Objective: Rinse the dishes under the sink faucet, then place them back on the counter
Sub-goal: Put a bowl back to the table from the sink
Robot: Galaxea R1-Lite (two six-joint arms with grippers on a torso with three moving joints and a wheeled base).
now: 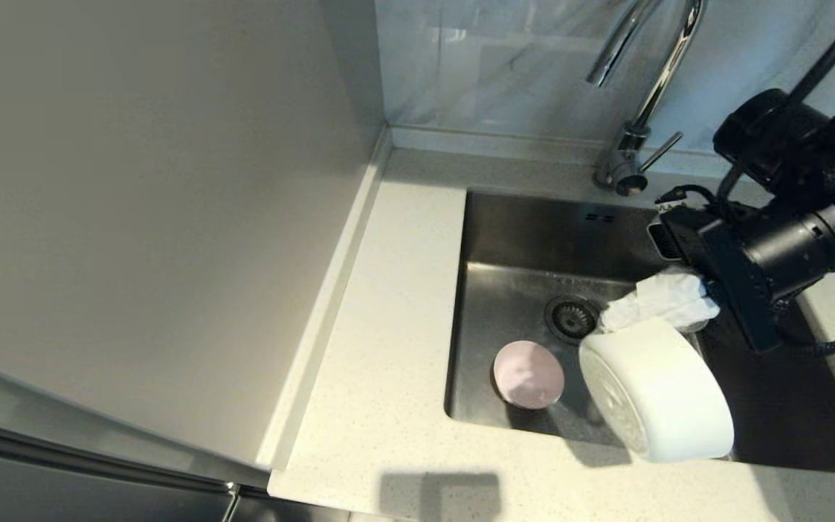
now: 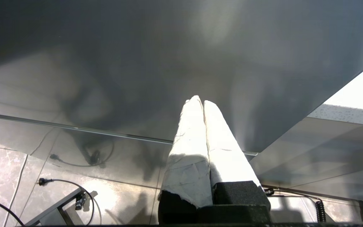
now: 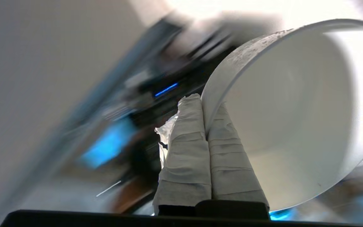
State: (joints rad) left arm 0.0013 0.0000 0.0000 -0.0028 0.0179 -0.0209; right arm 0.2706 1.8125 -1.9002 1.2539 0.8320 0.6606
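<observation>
In the head view, the right gripper [image 1: 667,308] holds the white bowl [image 1: 655,391] tipped on its side above the near right part of the sink [image 1: 526,239]. The pink bowl [image 1: 528,374] lies on the sink floor, left of it. To do this step well, I think the bowl should travel slowly into the right part of the sink and turn upright there.

In the left wrist view, the left gripper [image 2: 203,104] is parked with fingers together, empty.

In the right wrist view, the wrapped fingers [image 3: 187,138] are clamped on the bowl's rim.
</observation>
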